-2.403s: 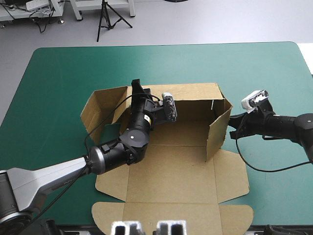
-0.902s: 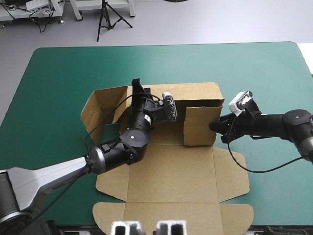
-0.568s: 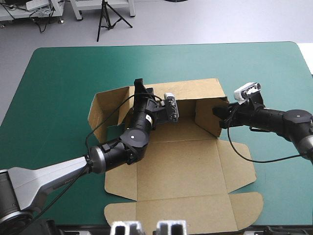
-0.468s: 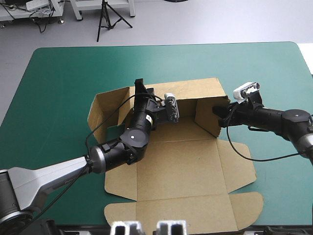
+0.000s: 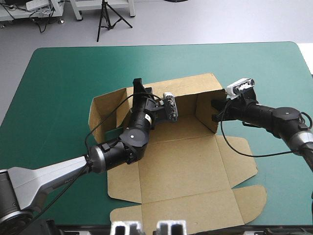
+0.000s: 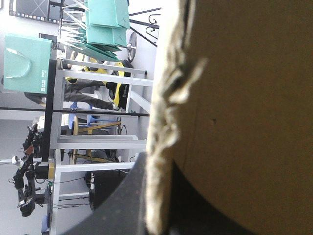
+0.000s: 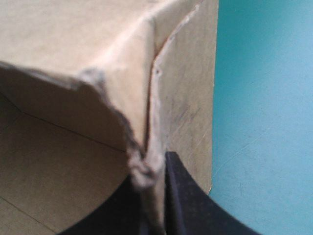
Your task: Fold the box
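— As you go across from the left, what comes first?

— The teal-green table (image 5: 54, 83), then the brown box (image 5: 181, 161) lying near the middle of it. The left wall (image 5: 105, 110) stands up and is splayed outward.

— And the left gripper?

— The left gripper (image 5: 137, 87) is at the top edge of the back wall (image 5: 193, 85), near that wall's left corner. In the left wrist view its two black fingers (image 6: 122, 200) are all but closed, with the raw edge of the board pinched between them.

— The middle?

— The base lies flat. The lid panel (image 5: 190, 215) lies flat beyond it, towards the near edge of the table, with its flaps spread out.

— The right side?

— The right wall (image 5: 206, 110) stands upright and meets the back wall at a corner. The right gripper (image 5: 215, 108) is at that wall's outer side. In the right wrist view its fingers (image 7: 188, 198) are nearly together, clamped on the wall's edge beside the corner. Bare table shows just beyond.
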Action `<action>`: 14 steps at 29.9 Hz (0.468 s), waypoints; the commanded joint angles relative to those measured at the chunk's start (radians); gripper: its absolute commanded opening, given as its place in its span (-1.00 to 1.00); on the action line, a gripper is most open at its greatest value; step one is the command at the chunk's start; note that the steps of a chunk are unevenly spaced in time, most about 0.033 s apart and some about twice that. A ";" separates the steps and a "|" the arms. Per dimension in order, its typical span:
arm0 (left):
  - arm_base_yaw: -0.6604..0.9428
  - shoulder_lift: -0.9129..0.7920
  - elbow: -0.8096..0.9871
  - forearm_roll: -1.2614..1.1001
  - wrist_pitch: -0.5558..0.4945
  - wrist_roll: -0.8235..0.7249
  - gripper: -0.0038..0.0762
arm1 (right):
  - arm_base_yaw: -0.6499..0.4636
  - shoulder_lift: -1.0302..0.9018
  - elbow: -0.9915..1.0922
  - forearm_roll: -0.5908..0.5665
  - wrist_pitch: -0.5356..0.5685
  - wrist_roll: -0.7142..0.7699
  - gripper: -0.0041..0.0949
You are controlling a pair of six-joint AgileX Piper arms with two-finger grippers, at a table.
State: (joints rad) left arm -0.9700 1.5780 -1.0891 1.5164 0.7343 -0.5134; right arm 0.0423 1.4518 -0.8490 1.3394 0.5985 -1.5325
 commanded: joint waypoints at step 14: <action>-0.012 -0.039 -0.024 0.179 -0.075 -0.022 0.01 | 0.018 -0.002 -0.012 -0.063 0.046 0.043 -0.94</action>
State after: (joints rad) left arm -0.9730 1.5801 -1.0883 1.6381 0.6670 -0.5213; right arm 0.0441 1.4518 -0.8530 1.3107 0.5952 -1.5068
